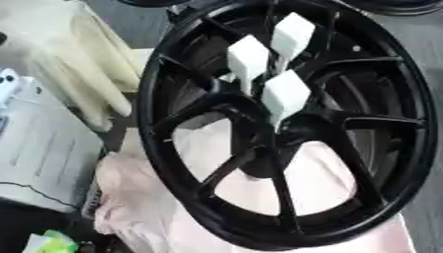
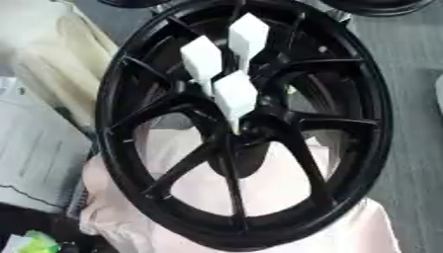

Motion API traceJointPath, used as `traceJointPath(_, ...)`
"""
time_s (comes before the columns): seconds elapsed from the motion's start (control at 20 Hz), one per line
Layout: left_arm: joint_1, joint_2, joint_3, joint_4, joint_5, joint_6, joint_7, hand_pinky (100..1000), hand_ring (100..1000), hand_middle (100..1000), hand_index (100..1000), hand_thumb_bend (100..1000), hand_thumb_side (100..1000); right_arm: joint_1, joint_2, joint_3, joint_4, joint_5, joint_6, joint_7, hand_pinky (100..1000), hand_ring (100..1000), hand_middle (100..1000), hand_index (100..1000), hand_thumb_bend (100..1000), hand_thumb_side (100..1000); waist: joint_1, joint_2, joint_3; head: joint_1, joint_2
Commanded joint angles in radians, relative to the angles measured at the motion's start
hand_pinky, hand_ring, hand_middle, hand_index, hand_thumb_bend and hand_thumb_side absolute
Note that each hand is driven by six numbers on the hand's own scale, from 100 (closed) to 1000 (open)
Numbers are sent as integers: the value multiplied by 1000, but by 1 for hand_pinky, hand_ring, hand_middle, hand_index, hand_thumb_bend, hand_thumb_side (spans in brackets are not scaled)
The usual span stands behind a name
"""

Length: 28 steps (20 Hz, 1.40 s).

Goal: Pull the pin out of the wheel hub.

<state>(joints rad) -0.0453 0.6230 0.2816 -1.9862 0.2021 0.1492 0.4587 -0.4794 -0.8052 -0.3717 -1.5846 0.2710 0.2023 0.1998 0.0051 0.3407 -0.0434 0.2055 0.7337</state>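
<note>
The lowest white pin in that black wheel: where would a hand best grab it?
Probably by the wide white head of the lowest pin, pinched across its flat sides from the front. It tapers down to a thin tip at the hub of the wheel, so only the head offers purchase.

The wheel hub (image 1: pixel 286 123) is glossy black all over, spokes too. Three pins (image 1: pixel 286 94) sticking out of its middle are plain white. Underneath it is a pale pink cloth (image 2: pixel 259 197), with grey floor (image 2: pixel 415 74) around and a cream sheet (image 1: pixel 95 64) alongside.
</note>
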Motion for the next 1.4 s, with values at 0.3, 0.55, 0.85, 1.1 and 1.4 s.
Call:
traceJointPath(0.3,-23,20,-1,-14,12,1,-13,605,481,476,681,240,688,155,37,-145,-169,42,-116,-126,882,811,801,864,357,640,-6,-22,20,-47,-18)
traceJointPath(0.55,-40,17,-8,-14,20,3,-21,604,481,475,679,243,685,96,101,-162,-266,-30,-157,-200,778,581,518,612,478,140,-8,-28,36,-56,-19)
traceJointPath(0.85,-117,-5,-36,-14,51,-12,-45,603,480,475,677,257,679,-48,218,-38,-400,-121,-238,-290,784,581,523,618,403,140,-6,-21,83,-103,-43)
traceJointPath(1.1,-194,-44,-53,-14,75,-53,-58,605,482,476,677,276,673,-104,331,64,-415,-191,-290,-361,789,588,530,626,387,177,-9,6,131,-148,-74)
traceJointPath(1.4,-242,-78,-63,-14,103,-140,-71,609,488,481,679,295,668,-99,426,81,-415,-405,-352,-347,785,591,535,630,405,186,-24,33,154,-162,-95)
